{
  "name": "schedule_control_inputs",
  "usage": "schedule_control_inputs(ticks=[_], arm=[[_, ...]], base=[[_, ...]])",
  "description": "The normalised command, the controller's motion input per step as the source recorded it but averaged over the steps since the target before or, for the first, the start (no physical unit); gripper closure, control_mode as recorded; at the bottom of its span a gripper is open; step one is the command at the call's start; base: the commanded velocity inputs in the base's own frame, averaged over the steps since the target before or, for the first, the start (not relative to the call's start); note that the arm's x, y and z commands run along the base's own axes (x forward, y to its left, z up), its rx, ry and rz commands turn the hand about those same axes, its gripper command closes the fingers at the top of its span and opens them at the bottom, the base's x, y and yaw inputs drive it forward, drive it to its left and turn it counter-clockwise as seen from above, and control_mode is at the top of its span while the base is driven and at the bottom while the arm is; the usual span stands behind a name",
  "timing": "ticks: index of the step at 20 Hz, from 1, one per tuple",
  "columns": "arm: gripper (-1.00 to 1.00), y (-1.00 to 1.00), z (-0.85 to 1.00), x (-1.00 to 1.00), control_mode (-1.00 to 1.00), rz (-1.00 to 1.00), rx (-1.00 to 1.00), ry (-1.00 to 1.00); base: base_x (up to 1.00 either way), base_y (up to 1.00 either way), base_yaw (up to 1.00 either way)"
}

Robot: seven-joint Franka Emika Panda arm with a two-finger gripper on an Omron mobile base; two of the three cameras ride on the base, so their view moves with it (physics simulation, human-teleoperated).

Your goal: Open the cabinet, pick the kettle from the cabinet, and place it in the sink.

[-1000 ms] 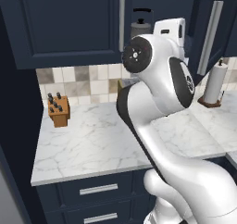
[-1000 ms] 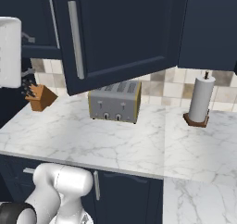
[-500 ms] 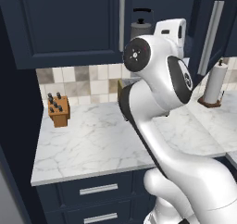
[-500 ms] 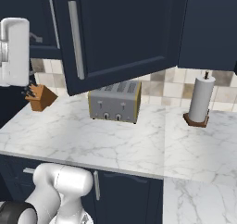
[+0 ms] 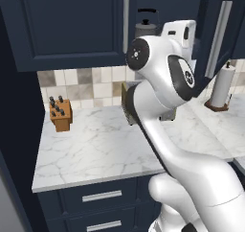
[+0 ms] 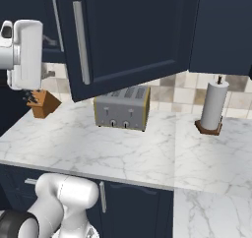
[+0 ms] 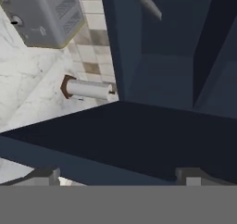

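The cabinet's [image 5: 72,25] left door is closed, while its right door [image 6: 133,35] stands only partly open, silver bar handle [image 6: 81,40] facing out. The grey kettle [image 5: 145,27] sits on the cabinet shelf, its black handle showing above my arm. In the hand view its spout [image 7: 150,4] pokes in at the top, above the shelf [image 7: 169,72]. My gripper [image 7: 115,179] is open and empty, in front of the cabinet opening, with the open door's edge [image 7: 115,140] lying across just beyond the fingertips [image 7: 44,176]. My white hand [image 6: 22,52] hovers at cabinet height. The sink is out of view.
A silver toaster [image 6: 122,106] stands on the white marble counter [image 6: 98,143] below the open door. A paper towel roll [image 6: 214,106] is at the right and a wooden knife block [image 5: 60,113] at the left. Navy drawers [image 5: 100,197] run under the counter.
My hand has shifted a little toward the open cabinet, to the right in the right base view. The jaws stay open. Nothing else has moved.
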Motion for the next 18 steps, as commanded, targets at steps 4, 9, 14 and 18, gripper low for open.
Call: schedule_control_inputs(ticks=[4,9,14,18], arm=[[-1.0,-0.18,-0.05,0.11,-1.0,-0.11,0.0,0.0],[-1.0,-0.22,-0.02,0.0,-1.0,-0.11,0.0,-0.02],[-1.0,-0.35,0.0,-0.39,-1.0,-0.09,0.01,-0.06],[-1.0,-0.4,0.03,-0.48,-1.0,-0.09,0.02,-0.08]], base=[[0.0,0.0,0.0],[0.0,0.0,0.0],[0.0,0.0,0.0],[0.0,0.0,0.0]])
